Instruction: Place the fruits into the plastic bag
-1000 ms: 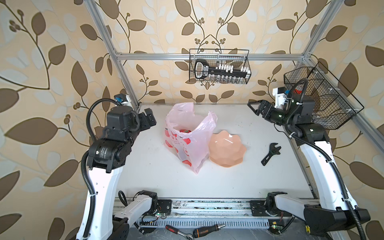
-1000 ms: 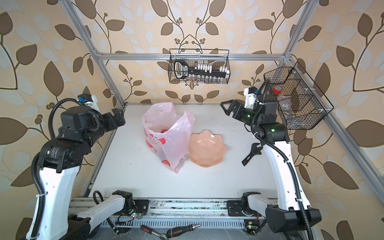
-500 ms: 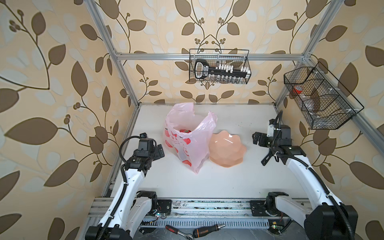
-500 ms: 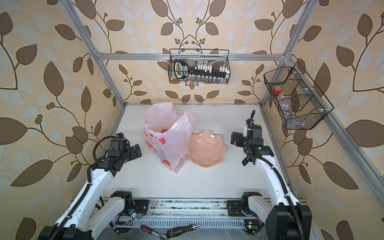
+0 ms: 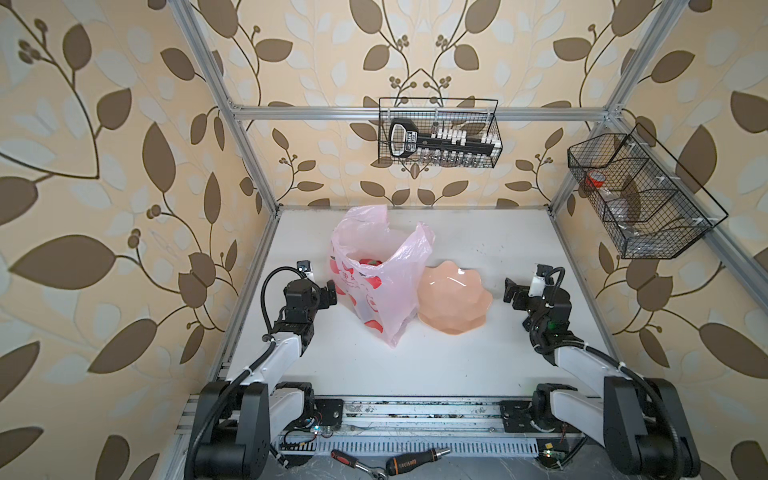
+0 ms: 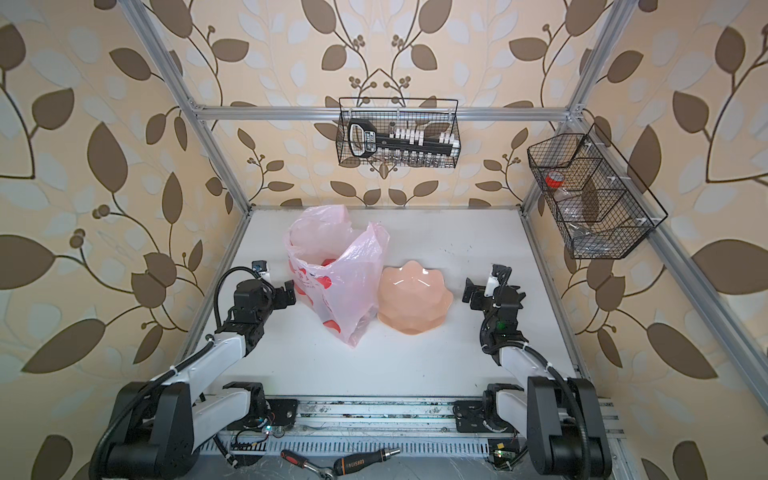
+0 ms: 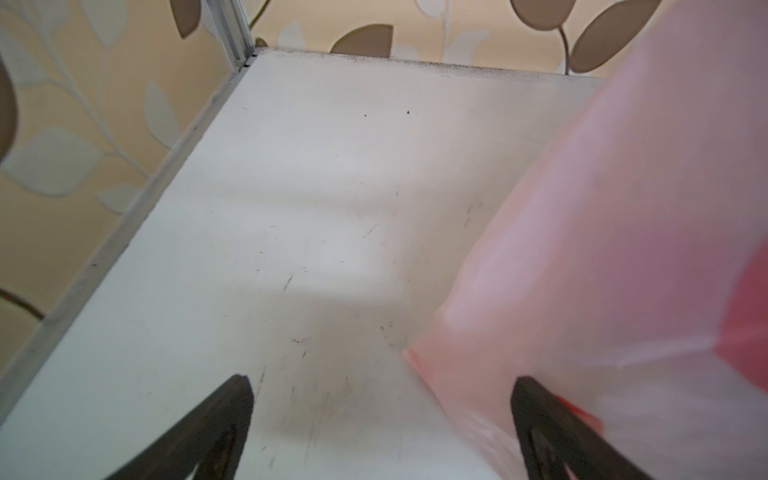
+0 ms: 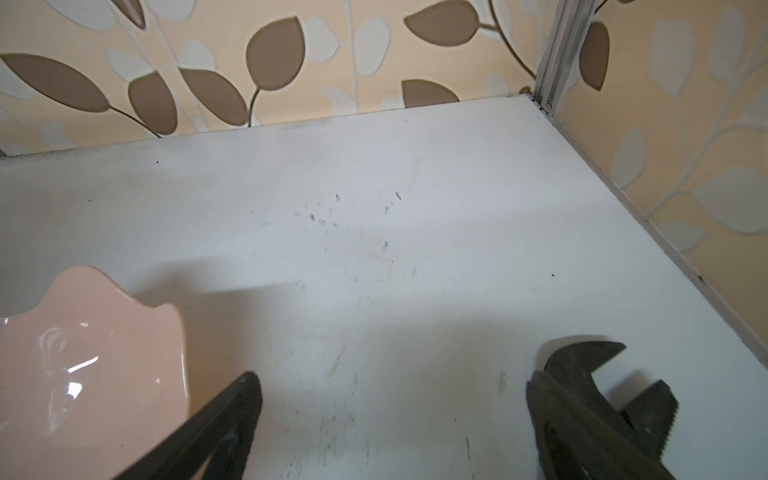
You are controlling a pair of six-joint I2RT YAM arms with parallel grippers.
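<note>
The pink plastic bag with red apple prints stands open, left of the table's middle. In its mouth shows a red fruit with a bit of green; other fruits are hidden by the film. My left gripper sits low just left of the bag, open and holding nothing. In the left wrist view the left gripper has one finger against the bag. My right gripper is open and holding nothing, right of the bowl.
An empty peach scalloped bowl lies against the bag's right side. A black wrench lies by my right gripper's outer finger. Wire baskets hang on the back and right walls. Hand tools lie below the front rail.
Both arms have come down from raised poses to low ones near the table's front, grippers still open. The right arm now covers the wrench in both top views. Bag and bowl have not moved.
</note>
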